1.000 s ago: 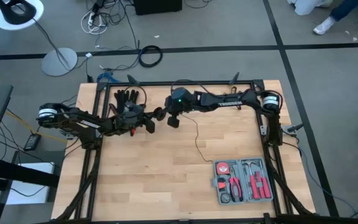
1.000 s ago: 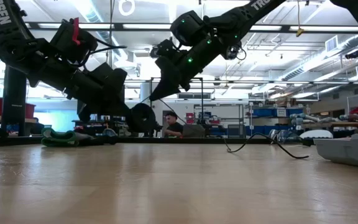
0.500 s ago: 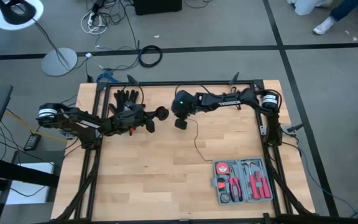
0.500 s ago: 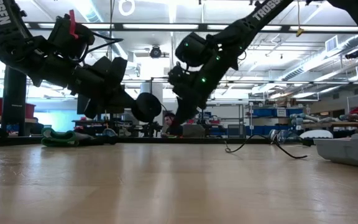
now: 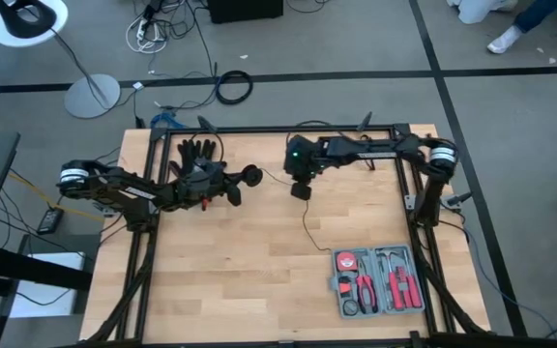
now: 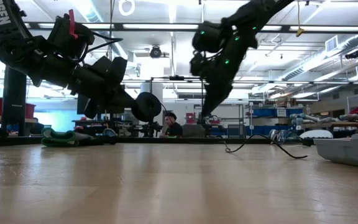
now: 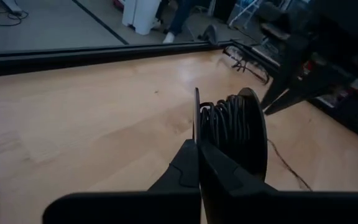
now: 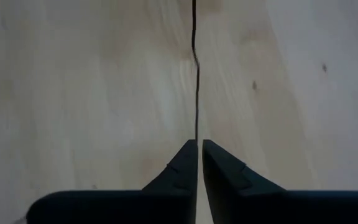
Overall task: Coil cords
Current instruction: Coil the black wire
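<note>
Two slim dark arms, matte black from base to tip, built of chunky segments with rounded joint housings. White-and-silver round caps at the shoulder joints of the left arm [image 5: 114,186] and the right arm [image 5: 375,150]. White lettering along a link of each (partly readable, not wholly legible). Small green indicator lights glowing on the right arm's wrist block. A red tab standing out on the left arm in the low view. Thin black cables looped along the links. Left gripper [image 7: 197,165] and right gripper [image 8: 197,165] ending in flat, dark, tapering fingers with stepped notches near the tips, mounted on a broad black crossbar.
</note>
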